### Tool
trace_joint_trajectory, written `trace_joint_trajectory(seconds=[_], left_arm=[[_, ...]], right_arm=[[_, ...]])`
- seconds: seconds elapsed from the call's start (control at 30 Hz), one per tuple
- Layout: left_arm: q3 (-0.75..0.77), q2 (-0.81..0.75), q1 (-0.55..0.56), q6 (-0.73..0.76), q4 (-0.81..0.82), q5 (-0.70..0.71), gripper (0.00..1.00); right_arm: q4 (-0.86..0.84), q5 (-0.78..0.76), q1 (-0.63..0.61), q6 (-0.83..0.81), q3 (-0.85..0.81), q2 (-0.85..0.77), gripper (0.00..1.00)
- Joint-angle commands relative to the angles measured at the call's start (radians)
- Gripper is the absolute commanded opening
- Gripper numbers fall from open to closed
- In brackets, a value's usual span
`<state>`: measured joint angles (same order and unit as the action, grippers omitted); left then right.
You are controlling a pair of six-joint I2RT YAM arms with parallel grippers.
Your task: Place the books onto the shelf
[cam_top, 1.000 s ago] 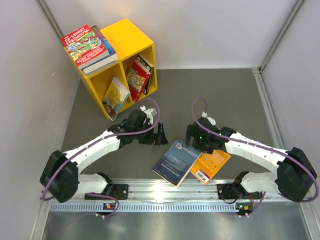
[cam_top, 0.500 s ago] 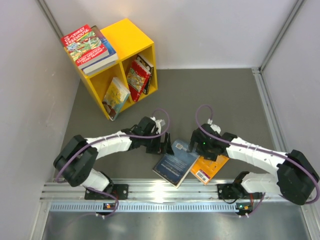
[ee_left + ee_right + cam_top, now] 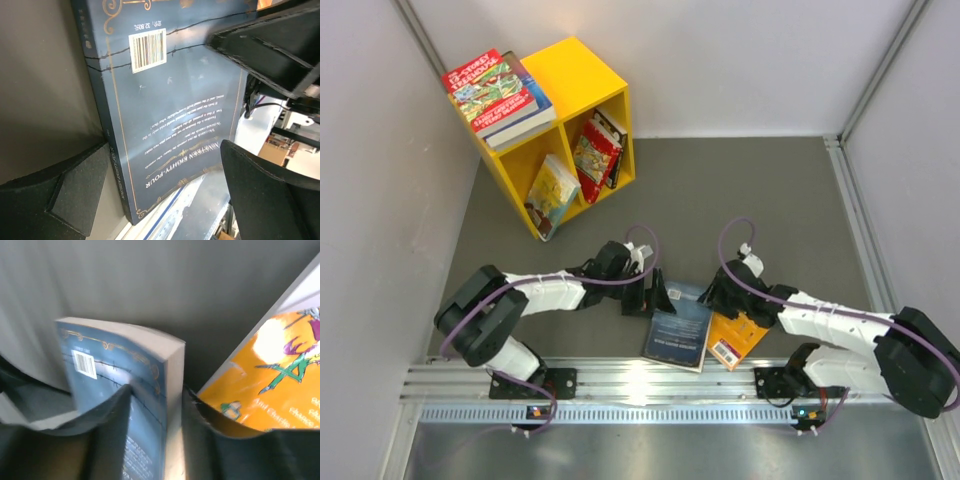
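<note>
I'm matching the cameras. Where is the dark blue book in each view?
Top external: dark blue book, lower centre.
Left wrist: fills the middle of the picture.
Right wrist: left of centre.
Shared landmark: its white barcode, clear in both wrist views.

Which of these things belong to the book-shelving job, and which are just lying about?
Part of the job: dark blue book, orange book, yellow shelf, books in its compartments, stack on top, left pincer, right pincer.

Just there: metal rail, purple cables.
</note>
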<state>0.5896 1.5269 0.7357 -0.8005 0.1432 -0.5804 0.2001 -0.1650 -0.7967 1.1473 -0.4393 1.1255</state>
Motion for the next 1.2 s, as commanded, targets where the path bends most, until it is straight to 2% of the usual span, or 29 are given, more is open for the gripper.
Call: trace_joint_trajectory(seconds=[0.0,0.03,0.07,0.13,0.2,0.3,0.33,0.4,0.5,0.63,0.67,0.87,0.97,1.17], left_arm=[[-0.039,0.022,0.025,-0.023,0.098,0.001,0.98],[-0.045,0.012,0.025,-0.025,0.099,0.008,0.98],[-0.047,0.004,0.025,-0.026,0.098,0.011,0.97],[-0.048,-0.039,0.025,-0.025,0.081,0.027,0.97],[-0.044,-0.085,0.024,0.001,0.050,0.059,0.97],[-0.007,-0.213,0.021,0.075,-0.080,0.140,0.98],[0.021,-0.285,0.016,0.093,-0.173,0.172,0.98],[0.047,-0.359,0.008,0.138,-0.249,0.270,0.98],[0.076,-0.483,-0.018,0.167,-0.341,0.341,0.97],[0.098,-0.566,-0.032,0.176,-0.412,0.349,0.94],[0.096,-0.574,-0.033,0.173,-0.425,0.338,0.93],[0.033,-0.648,-0.033,0.054,-0.341,0.223,0.81],[-0.034,-0.665,-0.033,-0.024,-0.162,0.146,0.73],[0.009,-0.581,-0.032,-0.016,-0.106,0.085,0.46]], right_arm=[[-0.134,0.090,-0.030,0.035,0.034,-0.009,0.32],[-0.119,0.091,-0.030,0.025,0.025,-0.018,0.25],[-0.107,0.093,-0.030,0.017,0.019,-0.029,0.11],[-0.062,0.099,-0.030,-0.013,-0.015,-0.058,0.00],[-0.044,0.114,-0.030,-0.043,-0.044,-0.098,0.00],[-0.060,0.159,-0.029,-0.109,-0.101,-0.176,0.00],[-0.076,0.165,-0.026,-0.139,-0.125,-0.193,0.00],[-0.106,0.243,-0.006,-0.152,-0.153,-0.233,0.00],[-0.145,0.333,0.033,-0.150,-0.191,-0.257,0.00],[-0.192,0.419,0.105,-0.091,-0.199,-0.296,0.00],[-0.247,0.447,0.122,-0.078,-0.194,-0.311,0.00],[-0.421,0.556,0.238,0.060,-0.122,-0.303,0.00],[-0.511,0.579,0.251,0.114,-0.095,-0.277,0.00],[-0.656,0.611,0.255,0.189,-0.064,-0.224,0.00]])
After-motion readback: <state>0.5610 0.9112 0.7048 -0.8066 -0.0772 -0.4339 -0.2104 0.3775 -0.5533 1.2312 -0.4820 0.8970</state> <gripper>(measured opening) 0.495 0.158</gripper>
